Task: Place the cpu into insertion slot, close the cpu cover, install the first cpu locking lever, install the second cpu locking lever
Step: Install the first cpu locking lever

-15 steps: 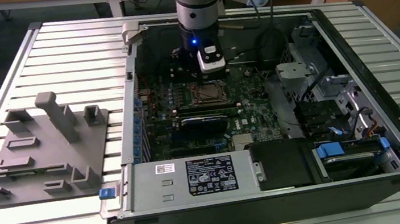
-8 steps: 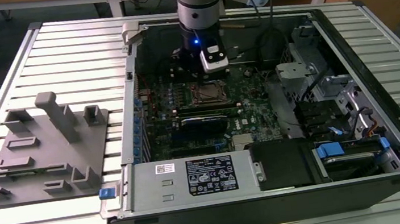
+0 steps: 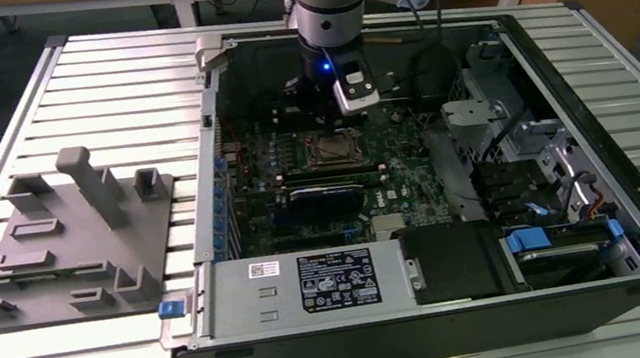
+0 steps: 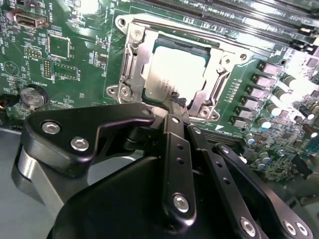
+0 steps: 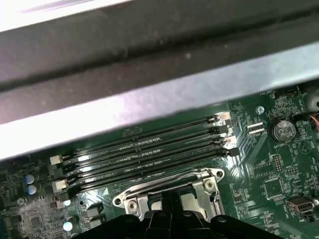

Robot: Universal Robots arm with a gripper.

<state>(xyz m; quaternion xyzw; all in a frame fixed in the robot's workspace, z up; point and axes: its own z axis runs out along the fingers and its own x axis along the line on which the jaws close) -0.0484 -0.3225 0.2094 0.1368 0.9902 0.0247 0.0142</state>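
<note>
Gripper fingers pressed together, holding nothing, tips just above cpu — seated flat in insertion slot, edges square with rim. Cpu cover down around chip. Memory slots run alongside; case wall close beyond.

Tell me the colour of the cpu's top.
Pale silvery, glaring bright under the light; the cpu shows best in the second wrist view.

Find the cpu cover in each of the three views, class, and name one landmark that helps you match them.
Exterior view: the cpu cover lies on the green board, just below the gripper.
Second wrist view: it frames the cpu.
First wrist view: its edge sits beside the long black slots.
Shared landmark: those slots.
</note>
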